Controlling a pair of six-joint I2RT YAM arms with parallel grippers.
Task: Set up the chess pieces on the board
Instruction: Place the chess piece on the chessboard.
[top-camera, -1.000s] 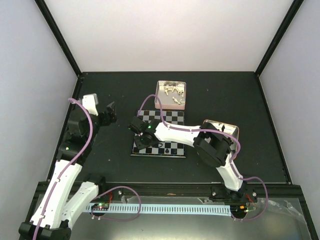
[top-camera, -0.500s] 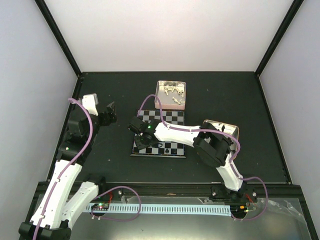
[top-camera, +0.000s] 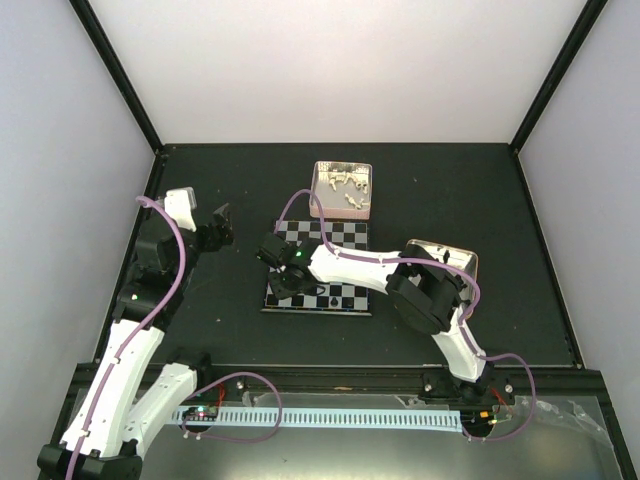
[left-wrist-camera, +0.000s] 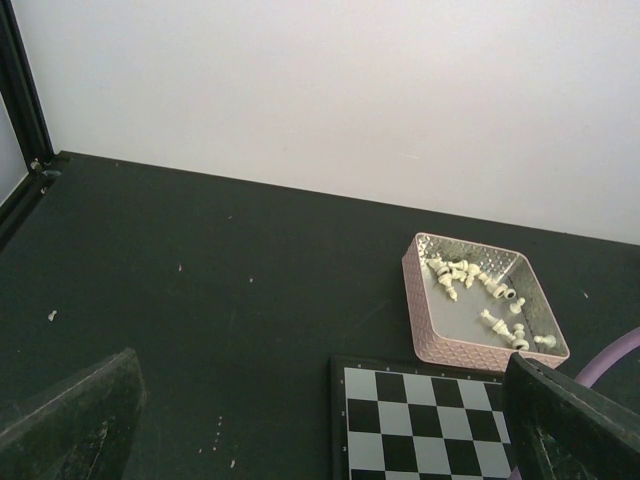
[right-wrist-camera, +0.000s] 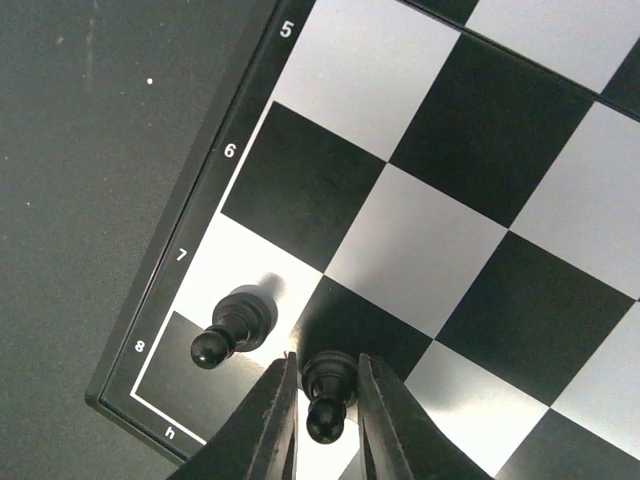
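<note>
**Black pawn standing upright on the board's corner, right claw flanking it**

A black pawn (right-wrist-camera: 328, 385) is standing on its base, long axis vertical to the board (right-wrist-camera: 420, 220), its head pointing up toward the wrist camera. It seems to be resting on the dark square of row 7, next to column h. A second black pawn (right-wrist-camera: 235, 325) is standing upright just beside it on the pale h7 square.

The right claw (right-wrist-camera: 327, 362) is bracketing the first pawn. Its fingers (right-wrist-camera: 275, 420) are sitting tight against both sides, and whether they are gripping or just clear cannot be told.

The left claw (left-wrist-camera: 318, 380) is hanging spread wide above the counter (left-wrist-camera: 200, 280), holding nothing.

A pink tin (left-wrist-camera: 440, 335) beyond the board is holding loose cream-white pieces (left-wrist-camera: 470, 275), lying tumbled. A second tin (top-camera: 462, 258) is lying at the board's right, its contents hidden by the right arm.

Against the earlier top views, arms, board and tins are showing no visible shift.
</note>
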